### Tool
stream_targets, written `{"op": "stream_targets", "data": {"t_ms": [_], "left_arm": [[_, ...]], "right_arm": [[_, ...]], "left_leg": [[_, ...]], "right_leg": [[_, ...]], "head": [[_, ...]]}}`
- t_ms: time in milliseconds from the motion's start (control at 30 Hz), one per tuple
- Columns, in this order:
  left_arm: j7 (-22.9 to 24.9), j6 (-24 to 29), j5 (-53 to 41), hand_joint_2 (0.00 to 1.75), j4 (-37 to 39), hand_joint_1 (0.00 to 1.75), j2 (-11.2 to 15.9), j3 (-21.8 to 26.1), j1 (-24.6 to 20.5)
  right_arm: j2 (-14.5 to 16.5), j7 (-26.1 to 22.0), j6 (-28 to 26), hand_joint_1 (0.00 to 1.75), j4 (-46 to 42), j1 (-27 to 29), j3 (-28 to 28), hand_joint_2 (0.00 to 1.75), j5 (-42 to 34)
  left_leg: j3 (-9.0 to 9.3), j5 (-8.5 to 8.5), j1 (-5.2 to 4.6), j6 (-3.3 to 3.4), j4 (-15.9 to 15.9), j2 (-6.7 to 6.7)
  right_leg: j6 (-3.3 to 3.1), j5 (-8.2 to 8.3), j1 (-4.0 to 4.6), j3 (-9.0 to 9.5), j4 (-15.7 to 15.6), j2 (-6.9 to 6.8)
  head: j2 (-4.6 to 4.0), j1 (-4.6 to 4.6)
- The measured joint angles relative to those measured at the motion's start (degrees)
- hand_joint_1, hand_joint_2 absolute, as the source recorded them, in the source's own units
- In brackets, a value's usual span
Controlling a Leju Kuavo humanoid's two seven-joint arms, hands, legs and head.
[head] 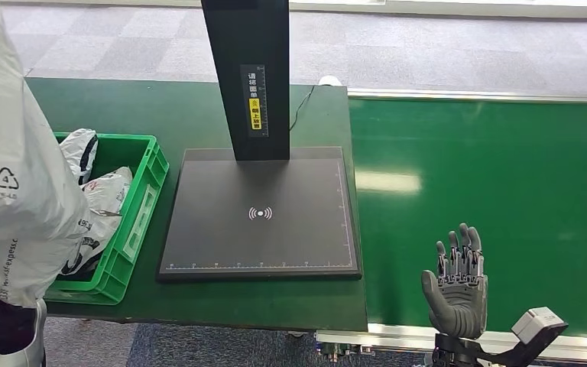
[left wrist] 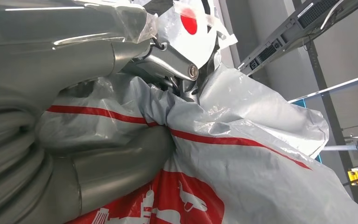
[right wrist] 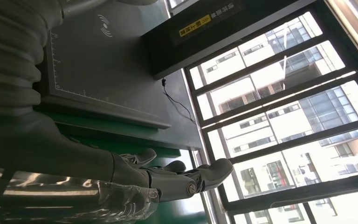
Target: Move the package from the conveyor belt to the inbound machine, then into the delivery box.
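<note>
Package (left wrist: 242, 154) gripped in left hand (left wrist: 121, 116).

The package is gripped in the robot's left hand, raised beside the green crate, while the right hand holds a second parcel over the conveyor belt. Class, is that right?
Not quite. In the head view the right hand is open over the conveyor belt, holding nothing. The rest stands: the left hand grips the package, raised beside the green crate.

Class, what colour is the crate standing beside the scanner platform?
Bright green; the crate shows best in the head view, with bagged parcels inside.
</note>
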Motion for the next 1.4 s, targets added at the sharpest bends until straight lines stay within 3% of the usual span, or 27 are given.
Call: {"op": "stream_targets", "data": {"t_ms": [133, 267, 500, 633, 700, 900, 1267, 1400], "left_arm": [[0.83, 1.04, -1.25, 1.75, 0.02, 1.75, 0.29, 0.10, -0.23], [7.24, 4.02, -8.29, 1.75, 1.98, 1.75, 3.40, 1.26, -4.31], [19.12, 5.98, -33.14, 1.75, 17.50, 1.75, 15.45, 2.35, -16.06], [25.62, 4.50, -51.37, 1.75, 30.49, 1.75, 21.59, -0.70, -22.46], [26.69, 4.65, -55.40, 1.75, 36.83, 1.75, 23.47, -2.47, -24.79], [26.97, 5.13, -55.87, 1.75, 44.65, 1.75, 25.94, -4.97, -27.18], [31.86, 2.54, -58.88, 1.75, 46.37, 1.75, 26.61, -5.78, -27.16], [32.49, -3.92, -56.71, 1.75, 45.69, 1.75, 27.47, -5.03, -25.24]], "right_arm": [[0.01, 0.00, 0.13, 0.00, 0.00, -0.01, -0.01, 1.75, 0.00], [0.04, 0.04, 0.61, 0.00, 0.02, -0.24, -0.04, 1.75, 0.02], [0.05, 0.08, 1.62, 0.00, 0.13, -0.46, -0.07, 1.75, -0.97], [0.51, 1.18, 2.36, 0.00, 0.13, -0.95, -0.20, 1.75, -0.71], [0.90, 1.50, 2.49, 0.00, 0.13, -1.35, -0.21, 1.75, -0.44], [1.35, 1.66, 2.50, 0.00, 0.13, -1.63, -0.26, 1.75, -0.27], [1.77, 2.04, 3.70, 0.00, 0.22, -2.03, -0.51, 1.75, 0.21], [1.81, 1.98, 4.20, 0.00, 0.43, -2.17, -0.73, 1.75, 0.57]], "left_leg": [[0.00, 0.00, 0.01, 0.00, 0.00, 0.00], [0.00, 0.01, 0.02, -0.01, 0.00, -0.05], [0.08, 0.09, 0.03, -0.11, 0.00, 0.06], [0.05, 0.11, 0.02, -0.13, 0.00, 0.06], [0.04, 0.11, 0.02, -0.14, 0.00, 0.15], [-0.03, 0.11, 0.02, -0.15, 0.01, 0.16], [-0.07, 0.10, 0.02, -0.16, 0.00, 0.14], [-0.08, 0.10, 0.03, -0.16, 0.00, 0.17]], "right_leg": [[0.00, 0.00, 0.01, -0.01, 0.00, 0.00], [-0.01, 0.00, 0.03, -0.01, 0.02, -0.01], [-0.07, 0.04, 0.02, -0.09, 0.20, 0.09], [-0.09, 0.05, 0.02, -0.13, 0.24, 0.12], [-0.12, 0.07, 0.02, -0.16, 0.27, 0.21], [-0.13, 0.06, 0.01, -0.24, 0.28, 0.24], [-0.13, 0.07, 0.02, -0.27, 0.28, 0.23], [-0.13, 0.06, 0.02, -0.26, 0.29, 0.26]], "head": [[0.00, -0.01], [0.00, 0.01], [0.00, -0.01], [0.00, 0.01], [0.00, -0.06], [0.00, -0.06], [0.00, -0.08], [0.00, -0.05]]}}
